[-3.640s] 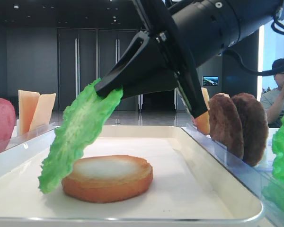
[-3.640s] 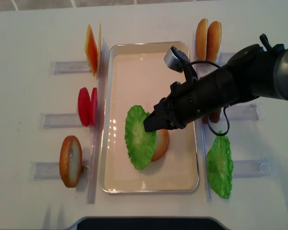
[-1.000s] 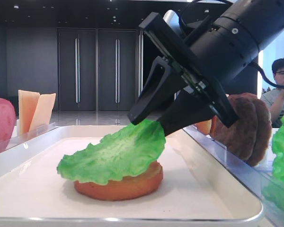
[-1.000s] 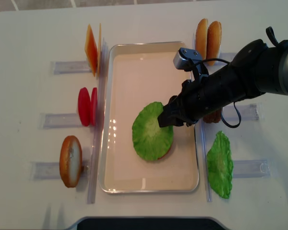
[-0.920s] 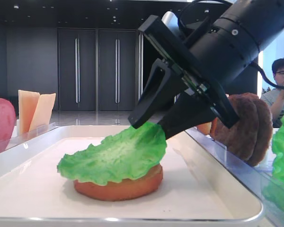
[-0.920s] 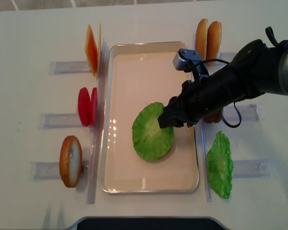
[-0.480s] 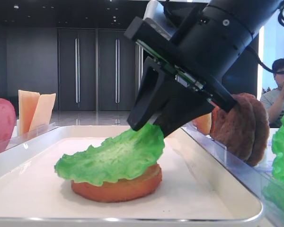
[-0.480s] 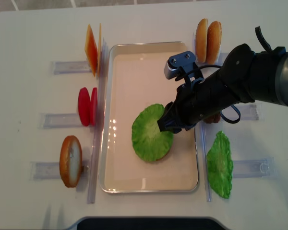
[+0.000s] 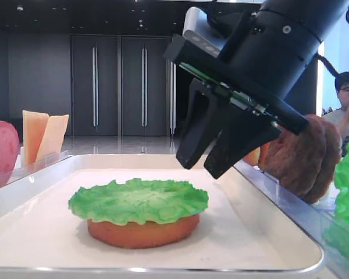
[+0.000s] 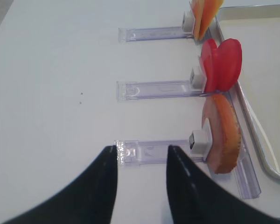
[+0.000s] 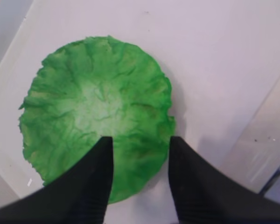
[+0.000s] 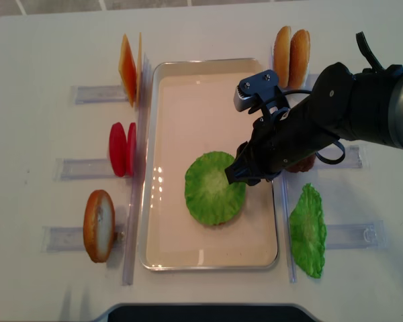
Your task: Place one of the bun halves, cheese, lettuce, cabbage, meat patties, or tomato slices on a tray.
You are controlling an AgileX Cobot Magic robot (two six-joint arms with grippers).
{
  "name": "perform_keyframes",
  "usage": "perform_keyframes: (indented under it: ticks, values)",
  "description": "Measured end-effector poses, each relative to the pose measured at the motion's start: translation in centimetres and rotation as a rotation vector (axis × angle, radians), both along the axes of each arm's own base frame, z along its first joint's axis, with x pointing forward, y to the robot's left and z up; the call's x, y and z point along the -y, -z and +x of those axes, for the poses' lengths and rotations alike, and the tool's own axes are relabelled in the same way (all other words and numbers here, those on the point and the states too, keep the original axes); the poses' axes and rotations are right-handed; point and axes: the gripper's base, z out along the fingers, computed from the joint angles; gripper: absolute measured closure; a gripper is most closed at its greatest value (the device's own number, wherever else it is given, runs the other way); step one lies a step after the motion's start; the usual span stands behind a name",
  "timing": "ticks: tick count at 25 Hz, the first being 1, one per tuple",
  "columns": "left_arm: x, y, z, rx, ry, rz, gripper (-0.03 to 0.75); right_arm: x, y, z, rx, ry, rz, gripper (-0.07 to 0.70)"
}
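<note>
One lettuce leaf is seen lying flat on a bun half in the tray. Right gripper is poised above, tilted downward, jaws apart, empty.

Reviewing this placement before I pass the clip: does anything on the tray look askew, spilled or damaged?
Nothing stands out. The lettuce lies flat and roughly centred on the bun half in the tray, clear of the rim. The right gripper hangs open just above it, holding nothing.
</note>
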Motion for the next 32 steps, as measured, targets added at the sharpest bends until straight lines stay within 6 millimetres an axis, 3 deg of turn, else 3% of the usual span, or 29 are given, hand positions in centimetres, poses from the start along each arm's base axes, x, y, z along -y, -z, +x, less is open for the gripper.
perform_keyframes:
  ticks: [20, 32]
  values:
    - [0.0, 0.0, 0.0, 0.0, 0.0, 0.0, 0.442, 1.4, -3.7, -0.7, 0.09, 0.032, -0.042, 0.326]
    - [0.0, 0.0, 0.0, 0.0, 0.0, 0.0, 0.442, 3.3, -6.7, -2.5, 0.076, 0.078, -0.111, 0.329]
